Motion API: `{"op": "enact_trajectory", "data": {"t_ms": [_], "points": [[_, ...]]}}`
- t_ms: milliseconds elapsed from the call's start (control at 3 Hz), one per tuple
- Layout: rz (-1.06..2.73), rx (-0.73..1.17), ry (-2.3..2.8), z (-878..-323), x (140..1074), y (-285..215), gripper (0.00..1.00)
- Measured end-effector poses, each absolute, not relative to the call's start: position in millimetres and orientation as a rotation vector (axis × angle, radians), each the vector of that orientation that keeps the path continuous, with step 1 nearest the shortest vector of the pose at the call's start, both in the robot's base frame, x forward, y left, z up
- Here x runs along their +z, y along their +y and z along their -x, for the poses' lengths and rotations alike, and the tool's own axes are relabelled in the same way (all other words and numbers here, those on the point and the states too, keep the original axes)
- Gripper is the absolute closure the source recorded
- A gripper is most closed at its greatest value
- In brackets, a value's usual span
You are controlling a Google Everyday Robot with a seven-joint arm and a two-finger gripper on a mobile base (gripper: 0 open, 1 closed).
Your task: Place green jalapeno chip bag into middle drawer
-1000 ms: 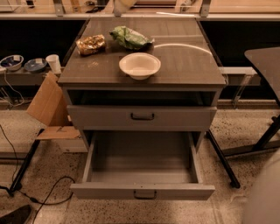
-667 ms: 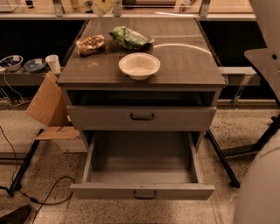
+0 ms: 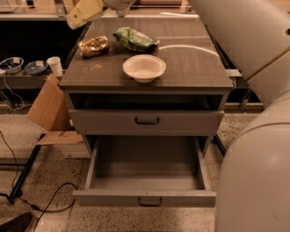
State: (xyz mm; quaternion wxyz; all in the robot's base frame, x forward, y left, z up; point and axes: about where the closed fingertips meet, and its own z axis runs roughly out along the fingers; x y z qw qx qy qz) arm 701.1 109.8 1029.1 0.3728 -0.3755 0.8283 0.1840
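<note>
The green jalapeno chip bag (image 3: pixel 133 40) lies crumpled on the far part of the cabinet top (image 3: pixel 195 68), just behind a white bowl (image 3: pixel 144 68). The middle drawer (image 3: pixel 145 174) is pulled open below, its grey tray empty and its dark handle (image 3: pixel 149 201) at the front. My gripper (image 3: pixel 85 11) is a pale piece at the top left edge of the view, above the cabinet's far left corner, left of and behind the green bag, and touches neither bag. My white arm (image 3: pixel 247 36) crosses the upper right.
A brown-gold crinkled bag (image 3: pixel 93 46) lies left of the green bag. A shut grey drawer front (image 3: pixel 147 121) sits above the open drawer. Cardboard (image 3: pixel 47 106), a paper cup (image 3: pixel 55 65) and cables (image 3: pixel 27 181) are at the left. My body (image 3: pixel 258 172) fills the lower right.
My gripper has moved left along the top edge, from above the green bag to the far left corner. My arm and body now fill much more of the right side.
</note>
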Motion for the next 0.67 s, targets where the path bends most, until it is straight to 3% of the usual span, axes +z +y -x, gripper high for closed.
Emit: {"op": "enact_trajectory", "data": {"t_ms": [667], "points": [[0.736,0.361,2.200,-760.6,987.6,85.4,0.00]]}}
